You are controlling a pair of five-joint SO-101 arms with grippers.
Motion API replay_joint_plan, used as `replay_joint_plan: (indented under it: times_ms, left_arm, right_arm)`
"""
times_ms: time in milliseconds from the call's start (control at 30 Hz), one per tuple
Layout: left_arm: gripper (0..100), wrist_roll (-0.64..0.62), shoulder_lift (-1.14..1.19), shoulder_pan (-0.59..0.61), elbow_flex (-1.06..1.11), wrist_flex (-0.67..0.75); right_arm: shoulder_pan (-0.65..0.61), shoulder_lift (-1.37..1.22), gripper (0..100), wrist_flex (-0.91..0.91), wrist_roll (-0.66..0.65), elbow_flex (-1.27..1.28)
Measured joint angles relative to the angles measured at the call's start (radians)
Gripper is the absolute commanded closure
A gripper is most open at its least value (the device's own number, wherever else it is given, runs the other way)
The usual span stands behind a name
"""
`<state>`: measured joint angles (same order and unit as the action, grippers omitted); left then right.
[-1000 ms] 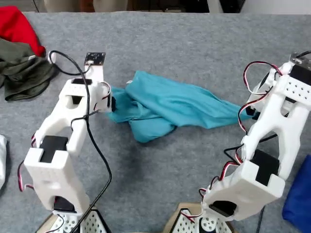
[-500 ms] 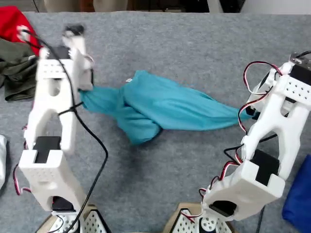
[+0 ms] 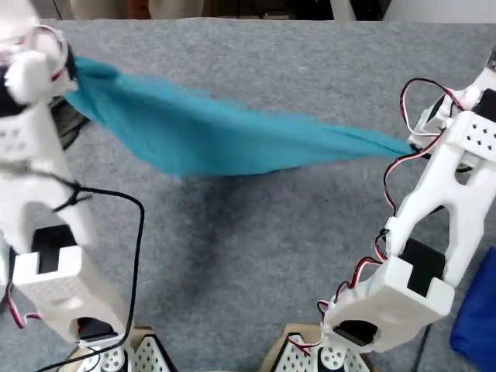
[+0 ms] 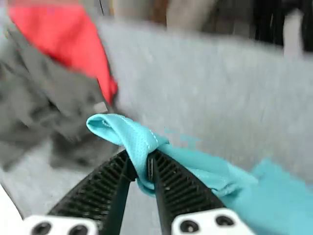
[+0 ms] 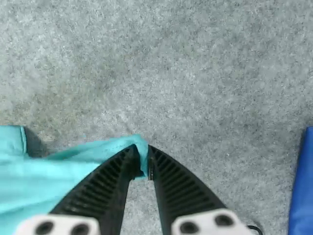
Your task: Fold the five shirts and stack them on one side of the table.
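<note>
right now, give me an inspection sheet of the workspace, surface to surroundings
surface: grey felt table, spanning the work area
job's things: teal shirt stretched unfolded between the arms; red shirt and dark shirt heaped together at the far left; blue cloth, likely a shirt, at the near right edge
clutter: nothing seen
tools: left tool shut on one end of the teal shirt; right tool shut on the other end
cables: black cable looped beside the left arm; red and white wires on the right arm
surroundings: past the far edge, too blurred to tell
</note>
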<state>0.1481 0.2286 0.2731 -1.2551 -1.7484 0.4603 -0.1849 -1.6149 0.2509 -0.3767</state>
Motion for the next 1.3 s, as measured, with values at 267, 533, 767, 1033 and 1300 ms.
replay_joint_plan:
  times_ms: [267, 533, 767, 1033, 1300]
  left_arm:
    - [98, 0.000, -0.083, 0.009, -0.354, 0.000]
    - [98, 0.000, -0.218, 0.025, -0.388, 0.029]
    - [98, 0.002, -0.284, 0.025, -0.390, 0.123]
    - [98, 0.000, -0.233, -0.310, -0.390, 0.112]
    - [98, -0.055, -0.002, -0.669, -0.173, -0.002]
  right_arm:
    - [-0.008, 0.011, 88.2, -0.028, -0.002, 0.000]
    - [-0.075, 0.017, 70.2, -0.094, -0.002, 0.000]
    - [-0.120, 0.017, 70.2, -0.094, -0.002, 0.000]
    - [-0.118, 0.017, 70.2, -0.094, -0.002, 0.000]
    - [0.002, 0.017, 70.2, -0.103, -0.043, 0.000]
